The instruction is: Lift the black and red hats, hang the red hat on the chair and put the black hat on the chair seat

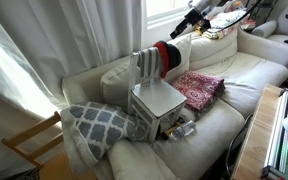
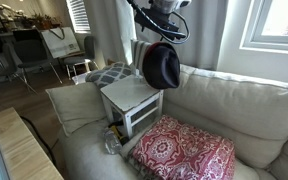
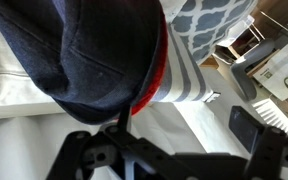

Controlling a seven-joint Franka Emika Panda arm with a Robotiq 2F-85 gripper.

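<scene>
The small white chair (image 1: 156, 98) (image 2: 132, 96) stands on the couch with its seat bare. Both hats hang over its slatted back. The black hat (image 1: 175, 60) (image 2: 162, 65) lies outermost and covers most of the red hat (image 1: 161, 54), which shows only as a red rim (image 3: 155, 88) under the dark cloth (image 3: 79, 50) in the wrist view. My gripper (image 1: 189, 22) (image 2: 161, 18) (image 3: 164, 150) hovers just above and behind the hats. It is open, with nothing between its fingers. The grey-and-white slats (image 3: 184, 70) show past the hats.
A red-pink patterned cloth (image 1: 196, 88) (image 2: 184, 152) lies on the couch beside the chair. A grey patterned pillow (image 1: 99, 122) (image 2: 109, 73) leans on its other side. Small items (image 1: 179, 128) lie at the chair's feet. A light wooden chair (image 1: 29, 145) stands off the couch.
</scene>
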